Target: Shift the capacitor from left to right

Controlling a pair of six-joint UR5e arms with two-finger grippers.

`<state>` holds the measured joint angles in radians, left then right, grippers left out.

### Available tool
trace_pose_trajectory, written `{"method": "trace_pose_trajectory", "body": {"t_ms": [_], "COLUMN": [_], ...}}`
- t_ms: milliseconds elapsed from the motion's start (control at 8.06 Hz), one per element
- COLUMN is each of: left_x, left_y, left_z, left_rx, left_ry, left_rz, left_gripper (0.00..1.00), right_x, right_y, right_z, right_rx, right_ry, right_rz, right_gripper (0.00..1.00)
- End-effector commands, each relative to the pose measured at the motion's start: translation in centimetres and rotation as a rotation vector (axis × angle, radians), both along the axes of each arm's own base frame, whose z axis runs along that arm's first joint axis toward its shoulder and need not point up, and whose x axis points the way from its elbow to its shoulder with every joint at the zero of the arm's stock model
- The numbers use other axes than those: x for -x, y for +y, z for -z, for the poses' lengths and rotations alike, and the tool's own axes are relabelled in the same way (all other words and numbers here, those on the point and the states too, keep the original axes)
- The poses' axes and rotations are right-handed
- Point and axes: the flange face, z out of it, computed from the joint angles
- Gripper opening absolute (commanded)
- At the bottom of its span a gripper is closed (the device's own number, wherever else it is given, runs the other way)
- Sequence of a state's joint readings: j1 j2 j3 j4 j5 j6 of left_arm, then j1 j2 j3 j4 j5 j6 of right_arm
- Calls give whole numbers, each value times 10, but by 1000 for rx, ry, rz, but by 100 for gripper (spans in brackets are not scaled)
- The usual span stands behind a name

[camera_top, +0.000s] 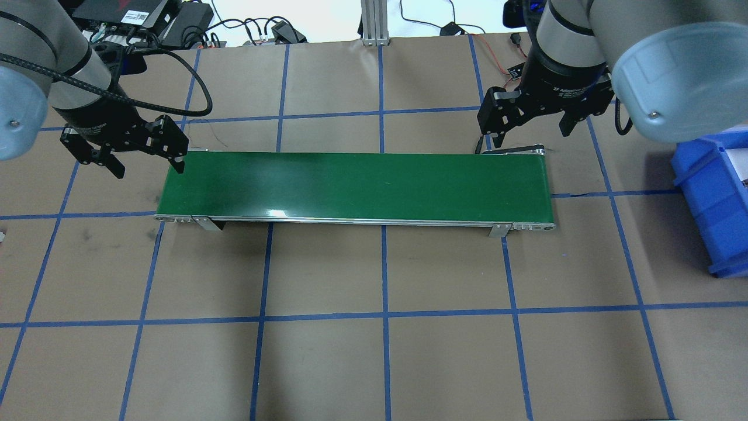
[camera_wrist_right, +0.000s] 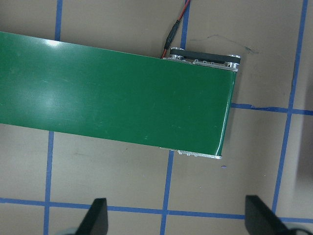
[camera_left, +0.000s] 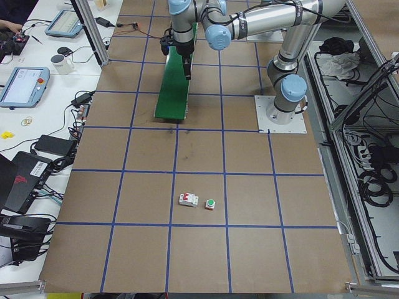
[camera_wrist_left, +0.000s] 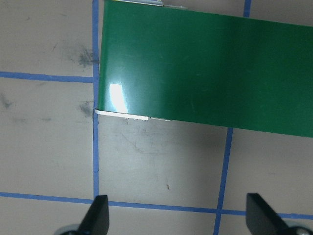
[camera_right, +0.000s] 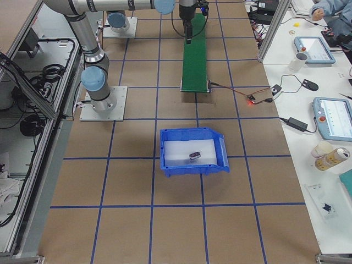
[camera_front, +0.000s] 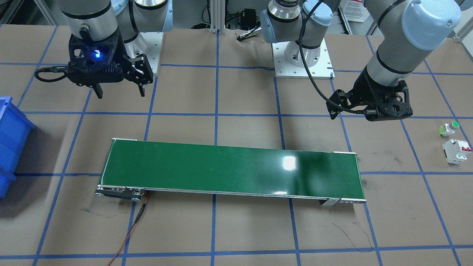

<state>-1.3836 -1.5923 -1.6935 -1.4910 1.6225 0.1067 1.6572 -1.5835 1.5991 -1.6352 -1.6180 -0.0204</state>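
Observation:
The capacitor (camera_right: 194, 155) is a small dark cylinder with pale markings. It lies inside the blue bin (camera_right: 221, 153) and shows only in the exterior right view. My left gripper (camera_top: 148, 169) is open and empty, hovering over the left end of the green conveyor belt (camera_top: 362, 184). Its fingers stand wide apart in the left wrist view (camera_wrist_left: 178, 215). My right gripper (camera_top: 530, 135) is open and empty above the belt's right end, and it also shows in the front view (camera_front: 120, 93). The belt carries nothing.
A white circuit breaker (camera_front: 457, 150) with red switches and a green-capped push button (camera_front: 449, 128) lie on the table beyond my left arm. The blue bin (camera_top: 710, 193) stands at my right. A red wire (camera_front: 129, 232) runs from the belt's end.

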Motion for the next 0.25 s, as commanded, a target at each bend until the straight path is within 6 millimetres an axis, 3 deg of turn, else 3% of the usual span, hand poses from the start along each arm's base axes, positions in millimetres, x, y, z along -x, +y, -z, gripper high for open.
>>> {"method": "trace_pose_trajectory", "body": {"t_ms": [0, 124], "left_x": [-1, -1], "left_y": [0, -1], "left_z": [0, 1], "left_rx": [1, 0], "left_ry": [-1, 0], "left_rz": [1, 1], "left_gripper": [100, 100], "right_x": [1, 1], "right_y": [0, 0], "right_z": [0, 0], "right_rx": [0, 1], "right_ry": [10, 11], "right_rz": [0, -5], "right_gripper": [100, 100]}}
